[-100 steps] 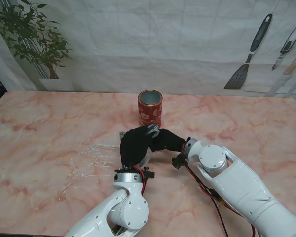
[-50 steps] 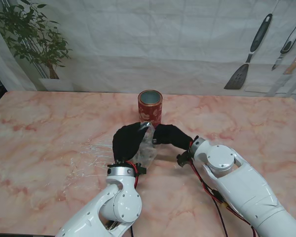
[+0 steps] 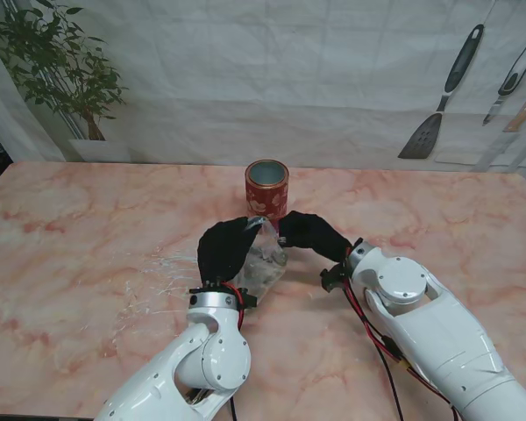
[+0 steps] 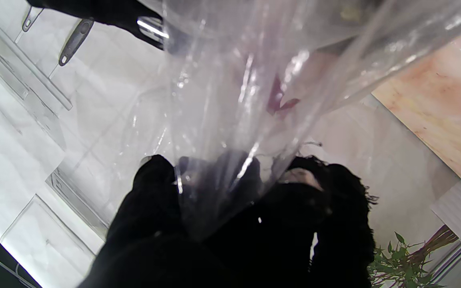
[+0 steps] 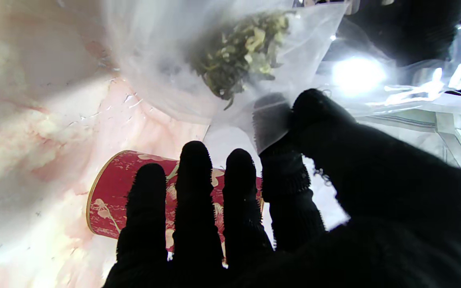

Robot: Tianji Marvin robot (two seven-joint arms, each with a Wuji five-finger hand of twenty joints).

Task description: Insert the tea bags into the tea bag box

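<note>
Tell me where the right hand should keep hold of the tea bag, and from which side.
Pinch the empty flat corner of the tea bag, clear of the leaf clump, as the right hand does now. Come from the robot's right, since the left hand holds the clear plastic bag on the other side.

Red floral tea bag box point(image 3: 266, 193); pink marble table point(image 3: 88, 237); black-gloved hands.

Stand view overhead; wrist views close, sharing plastic bag point(image 3: 265, 261)

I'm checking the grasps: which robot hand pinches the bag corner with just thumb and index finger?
The right robot hand: thumb and index finger nip the tea bag, its other fingers straight. The left robot hand bunches plastic in its fingers.
</note>
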